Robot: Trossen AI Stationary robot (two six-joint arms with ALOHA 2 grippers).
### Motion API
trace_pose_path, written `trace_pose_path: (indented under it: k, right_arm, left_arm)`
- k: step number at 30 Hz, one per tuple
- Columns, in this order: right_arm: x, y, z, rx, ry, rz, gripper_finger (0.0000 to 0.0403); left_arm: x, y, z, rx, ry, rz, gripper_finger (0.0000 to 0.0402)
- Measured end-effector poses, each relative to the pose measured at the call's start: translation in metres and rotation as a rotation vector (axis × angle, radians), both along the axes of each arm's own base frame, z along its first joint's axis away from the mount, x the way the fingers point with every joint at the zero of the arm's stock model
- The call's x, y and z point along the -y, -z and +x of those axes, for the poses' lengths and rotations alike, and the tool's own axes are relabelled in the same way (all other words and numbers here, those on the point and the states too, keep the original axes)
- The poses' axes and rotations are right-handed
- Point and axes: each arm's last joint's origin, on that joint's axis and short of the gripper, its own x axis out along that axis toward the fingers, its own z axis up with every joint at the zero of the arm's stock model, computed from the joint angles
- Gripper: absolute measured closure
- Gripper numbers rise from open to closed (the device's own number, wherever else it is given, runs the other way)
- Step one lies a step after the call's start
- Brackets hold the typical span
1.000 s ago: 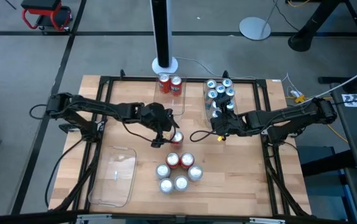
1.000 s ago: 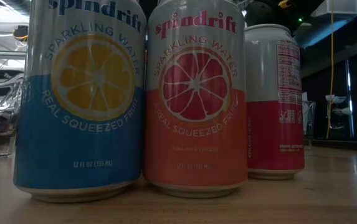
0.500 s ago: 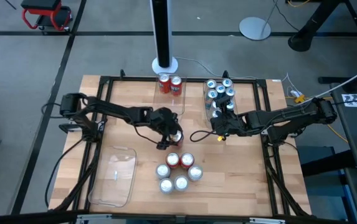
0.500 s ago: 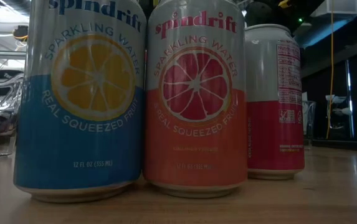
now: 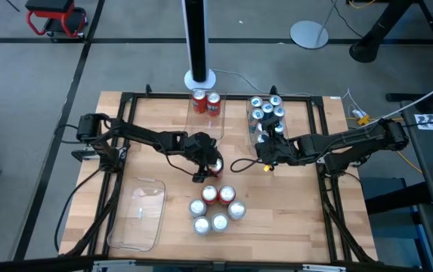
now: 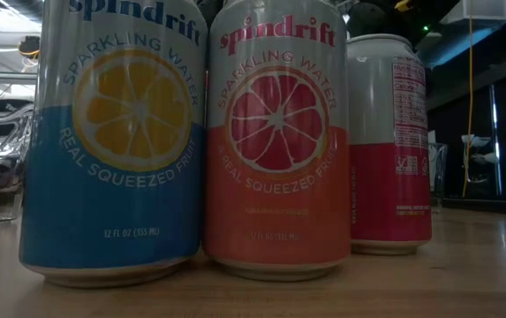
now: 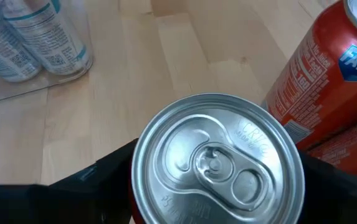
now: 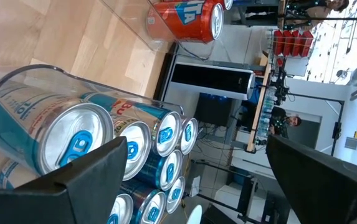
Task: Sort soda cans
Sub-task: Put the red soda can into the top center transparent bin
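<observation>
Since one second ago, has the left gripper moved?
Yes. In the high view the left gripper has shifted right, toward the can cluster, and now straddles a red can.

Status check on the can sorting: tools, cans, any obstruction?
Left tool straddling a red can, fingers either side, grip unconfirmed. Right tool open, waiting by the blue-can tray. Loose can cluster close by; nothing blocking.
</observation>
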Motion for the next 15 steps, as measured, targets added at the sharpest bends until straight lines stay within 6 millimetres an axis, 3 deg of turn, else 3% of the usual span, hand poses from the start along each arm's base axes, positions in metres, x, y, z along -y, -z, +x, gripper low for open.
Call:
trace_pose_path:
  k: [6, 15]
  right_arm:
    - [0.0, 0.0, 0.0, -0.006, 0.0, -0.001, 0.0023]
    - [0.0, 0.0, -0.001, -0.01, 0.0, -0.001, 0.0023]
  left_arm:
    - [0.0, -0.009, -0.004, 0.012, -0.015, 0.007, 0.0106]
    - [-0.009, -0.087, -0.036, 0.216, -0.163, 0.135, 0.0101]
